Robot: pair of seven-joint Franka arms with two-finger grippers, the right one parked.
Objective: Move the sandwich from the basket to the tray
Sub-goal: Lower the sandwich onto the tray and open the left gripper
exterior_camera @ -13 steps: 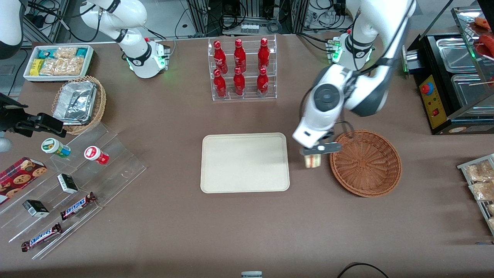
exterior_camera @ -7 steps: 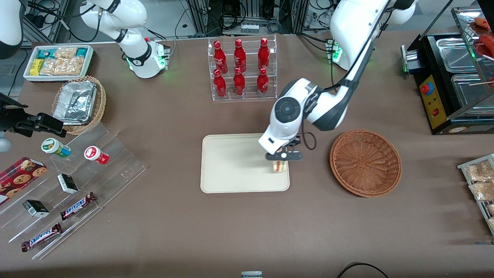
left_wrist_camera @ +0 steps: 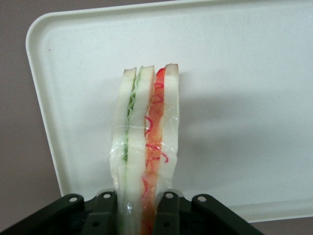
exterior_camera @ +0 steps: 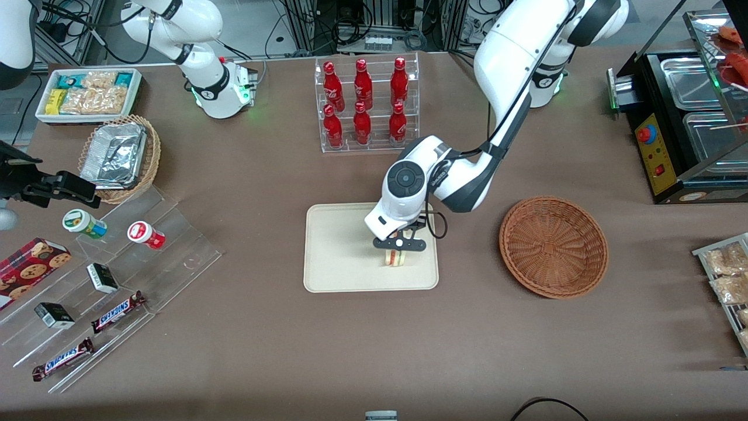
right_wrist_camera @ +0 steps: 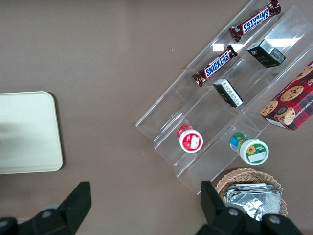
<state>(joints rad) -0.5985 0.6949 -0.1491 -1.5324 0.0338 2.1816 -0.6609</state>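
My left gripper [exterior_camera: 399, 250] is shut on the sandwich [exterior_camera: 395, 258], a pale bread wedge with red, green and cream layers. It holds the sandwich upright over the cream-beige tray [exterior_camera: 339, 245], near the tray's corner nearest the basket. In the left wrist view the black fingers [left_wrist_camera: 167, 210] press the sandwich [left_wrist_camera: 145, 142] from both sides, with the tray [left_wrist_camera: 234, 73] right beneath it. I cannot tell whether the sandwich touches the tray. The reddish-brown wicker basket [exterior_camera: 553, 247] stands beside the tray toward the working arm's end and holds nothing.
A clear rack of red bottles [exterior_camera: 365, 105] stands farther from the camera than the tray. A stepped acrylic stand [exterior_camera: 111, 275] with snacks and a paler foil-filled basket [exterior_camera: 120, 156] lie toward the parked arm's end. A black appliance [exterior_camera: 684, 123] lies toward the working arm's end.
My gripper has carried the sandwich from beside the basket's rim sideways over the tray and lowered it closer to the tray's surface.
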